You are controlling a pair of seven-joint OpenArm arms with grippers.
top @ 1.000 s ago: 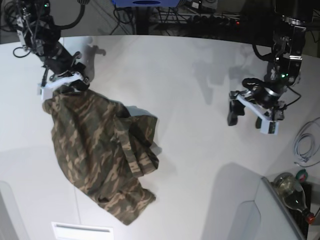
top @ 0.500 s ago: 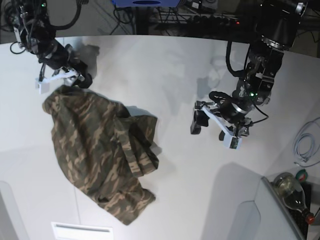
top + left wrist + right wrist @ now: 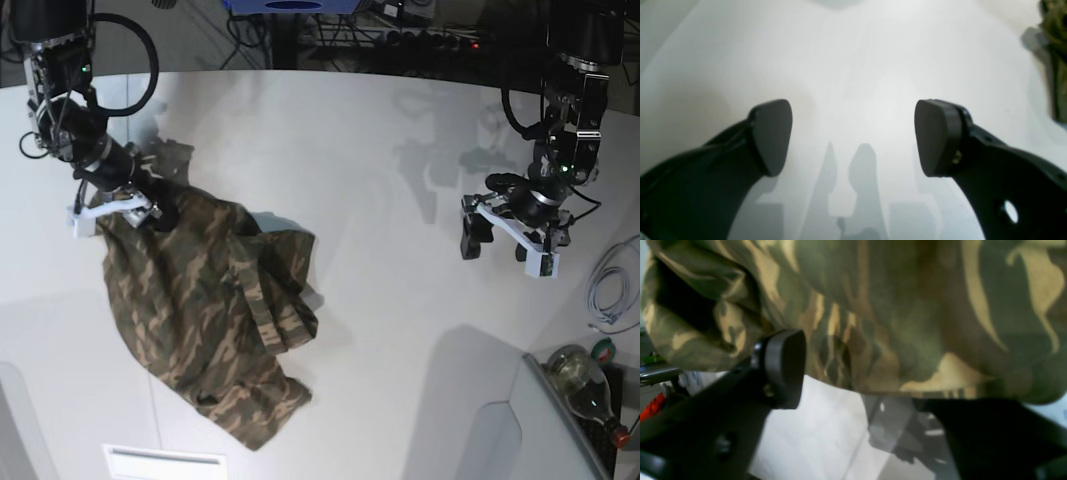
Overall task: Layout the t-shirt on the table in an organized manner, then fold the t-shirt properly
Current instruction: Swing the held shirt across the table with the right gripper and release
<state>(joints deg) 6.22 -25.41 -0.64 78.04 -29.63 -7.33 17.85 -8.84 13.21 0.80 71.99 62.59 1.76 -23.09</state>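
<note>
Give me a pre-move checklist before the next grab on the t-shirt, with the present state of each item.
1. Right tool open: ok, its pads stand apart at the t-shirt's top edge.
2. Right tool holding cloth: not ok, the shirt's edge lies between the pads in the right wrist view but is not yet gripped.
3. Left tool open and empty: ok, only bare table shows between its pads.
4. Left tool near the shirt: not ok, it hovers far off to the side over bare table.
5. Shirt laid flat: not ok, it lies bunched with folds.
6. Neckband located: cannot tell, no view shows it.
</note>
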